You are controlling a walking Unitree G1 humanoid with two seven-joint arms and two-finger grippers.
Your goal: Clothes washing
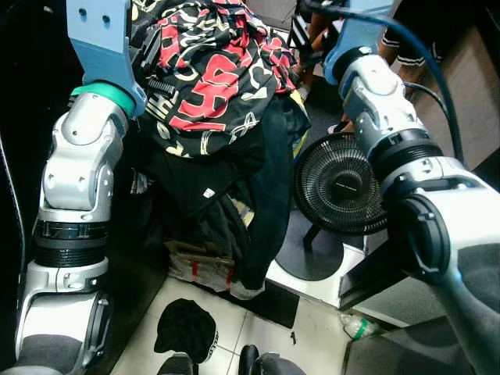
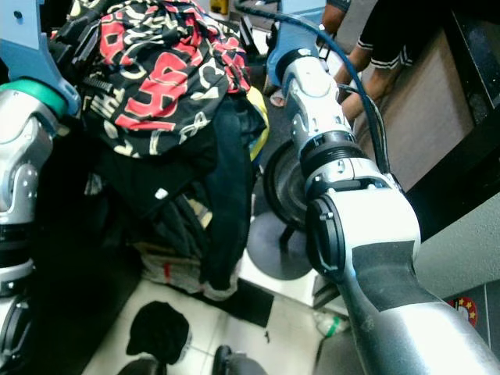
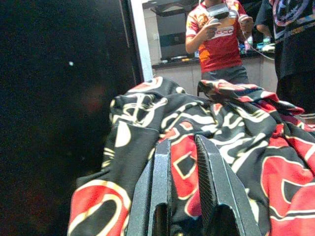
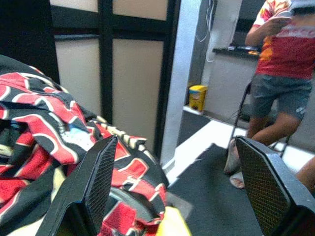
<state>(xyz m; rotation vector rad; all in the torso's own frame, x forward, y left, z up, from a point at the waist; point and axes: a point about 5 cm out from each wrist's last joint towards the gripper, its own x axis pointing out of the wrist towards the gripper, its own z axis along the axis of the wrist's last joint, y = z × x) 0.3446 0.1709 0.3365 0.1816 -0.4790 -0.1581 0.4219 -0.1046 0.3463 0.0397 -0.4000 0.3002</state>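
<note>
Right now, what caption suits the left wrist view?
Left gripper closed on red-and-black patterned shirt, person standing behind.

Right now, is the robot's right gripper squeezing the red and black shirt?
No, the right gripper has its fingers wide apart with nothing between, beside the red and black shirt.

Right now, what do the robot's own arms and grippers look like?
Both arms are jointed silver-grey shells with black rings at the joints and pale blue upper sections. The left arm has a green band; the right arm carries a blue-black cable. The left gripper and right gripper have textured black fingers.
</note>
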